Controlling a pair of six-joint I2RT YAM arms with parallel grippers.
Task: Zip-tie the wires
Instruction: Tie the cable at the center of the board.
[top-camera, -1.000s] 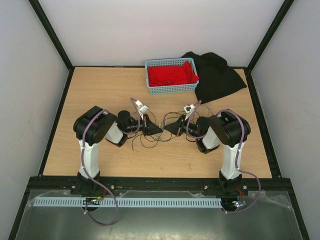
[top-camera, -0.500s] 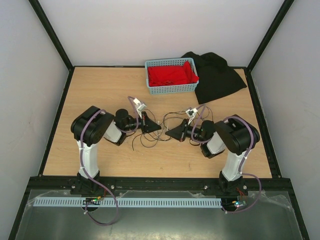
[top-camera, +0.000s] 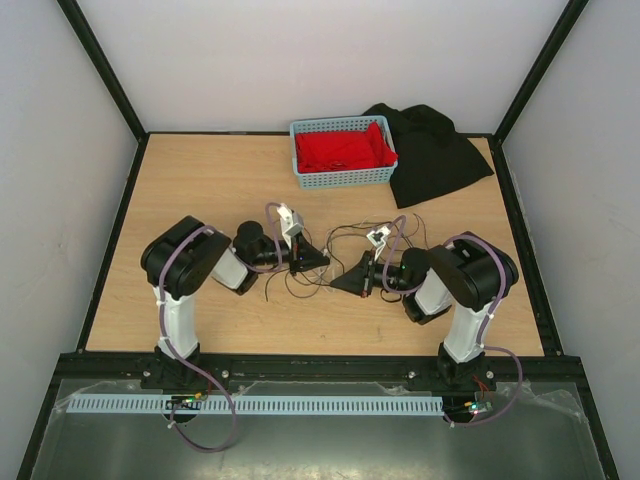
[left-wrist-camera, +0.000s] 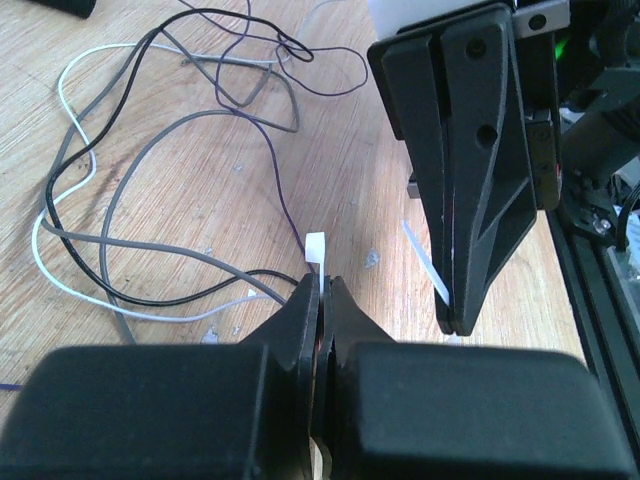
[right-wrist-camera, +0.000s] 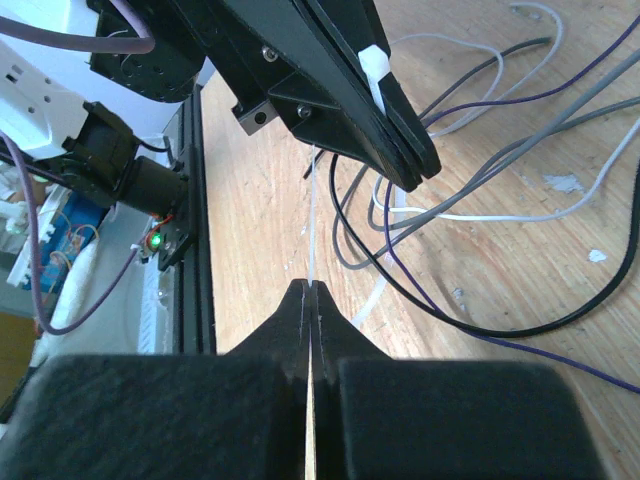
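Observation:
The wires (top-camera: 335, 235) are thin black, grey, white and purple strands lying in loose loops on the wooden table, seen close up in the left wrist view (left-wrist-camera: 150, 200) and the right wrist view (right-wrist-camera: 480, 200). My left gripper (top-camera: 322, 263) (left-wrist-camera: 322, 285) is shut on the white head end of a zip tie (left-wrist-camera: 316, 247). Facing it tip to tip, my right gripper (top-camera: 336, 285) (right-wrist-camera: 311, 288) is shut on the thin white tail of the zip tie (right-wrist-camera: 311, 230). Each wrist view shows the other gripper close by, the right gripper (left-wrist-camera: 455, 325) and the left gripper (right-wrist-camera: 425, 165), just above the table.
A blue basket (top-camera: 345, 180) holding red cloth (top-camera: 340, 150) stands at the back of the table, with a black cloth (top-camera: 435, 155) to its right. The table's black frame rail (left-wrist-camera: 590, 300) (right-wrist-camera: 195, 250) runs along the near side.
The right gripper has moved toward the near edge and slightly left. The left gripper has shifted a little right. Both have stayed shut on the zip tie.

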